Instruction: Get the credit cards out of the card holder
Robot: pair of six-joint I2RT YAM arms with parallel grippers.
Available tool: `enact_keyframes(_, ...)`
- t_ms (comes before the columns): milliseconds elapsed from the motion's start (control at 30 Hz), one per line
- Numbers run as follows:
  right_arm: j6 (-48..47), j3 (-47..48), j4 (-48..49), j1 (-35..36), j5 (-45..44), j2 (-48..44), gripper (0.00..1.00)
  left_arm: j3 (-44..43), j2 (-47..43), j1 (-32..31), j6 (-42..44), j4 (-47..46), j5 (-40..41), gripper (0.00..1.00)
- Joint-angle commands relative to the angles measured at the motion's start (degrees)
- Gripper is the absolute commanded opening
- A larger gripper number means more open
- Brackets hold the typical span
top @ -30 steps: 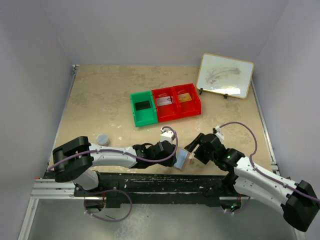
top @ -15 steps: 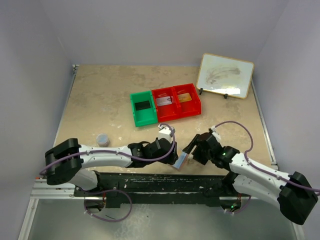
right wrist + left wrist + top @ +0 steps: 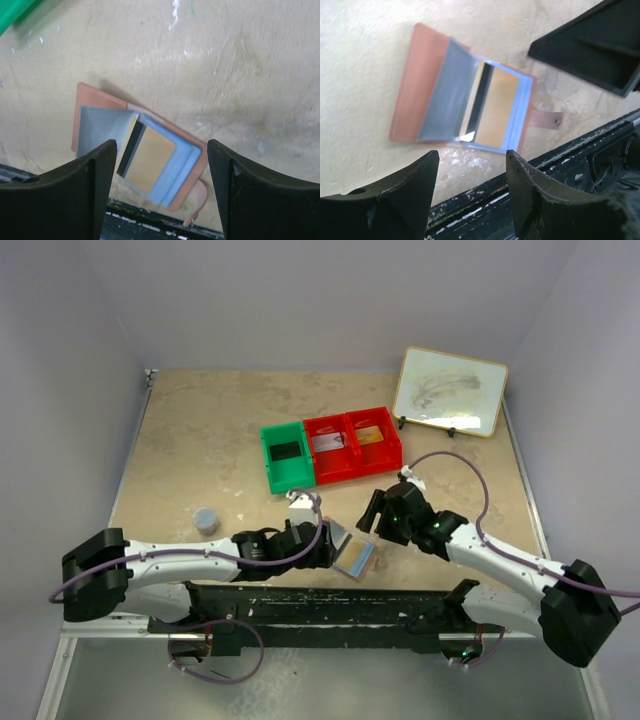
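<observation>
Entry: card holder (image 3: 354, 558), tan-pink bifold; lies open and flat on the table (image 3: 200, 450), pale blue inside facing up, its strap tab toward the arms' bases.

- Contents: one gold credit card (image 3: 500, 112) with a black stripe, seated in the holder's sleeve leaf; its long axis runs parallel to the holder's fold; whether other cards sit beneath cannot be told.
- Tools: left gripper (image 3: 332, 536) just beside the holder's left-arm edge, jaws partly spread, nothing between them, the holder lying straight ahead of its fingertips; right gripper (image 3: 371, 514) off the holder's far corner, near but apart, jaws wide, likewise empty.
- Judgement: the left arm is the nearer; a pull should probably follow the card's long axis.
- Also present: red and green bins (image 3: 330, 450), well beyond the holder's far side.
</observation>
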State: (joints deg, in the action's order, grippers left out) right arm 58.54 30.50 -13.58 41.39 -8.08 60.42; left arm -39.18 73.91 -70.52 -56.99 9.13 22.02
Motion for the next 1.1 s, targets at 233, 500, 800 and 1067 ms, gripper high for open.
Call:
enact_keyframes(233,-14.64,3.29,9.42,-2.94,12.25,13.70,0.76,8.49,-1.32,0.12,-16.59,-4.20,1.71,0.55)
enact_keyframes(500,-11.39,-3.48,14.32,-2.89,17.00,11.03,0.75,5.73,2.21,5.12,-9.58,-7.29,0.96,0.43)
enact_keyframes(800,0.78,-17.53,28.30,-2.39,25.06,2.54,0.72,3.17,7.75,10.13,-2.92,-12.95,-3.82,0.29)
enact_keyframes(1067,8.04,-21.28,35.61,4.41,23.47,1.32,0.72,-6.64,16.52,10.40,2.54,-13.26,-9.80,0.26)
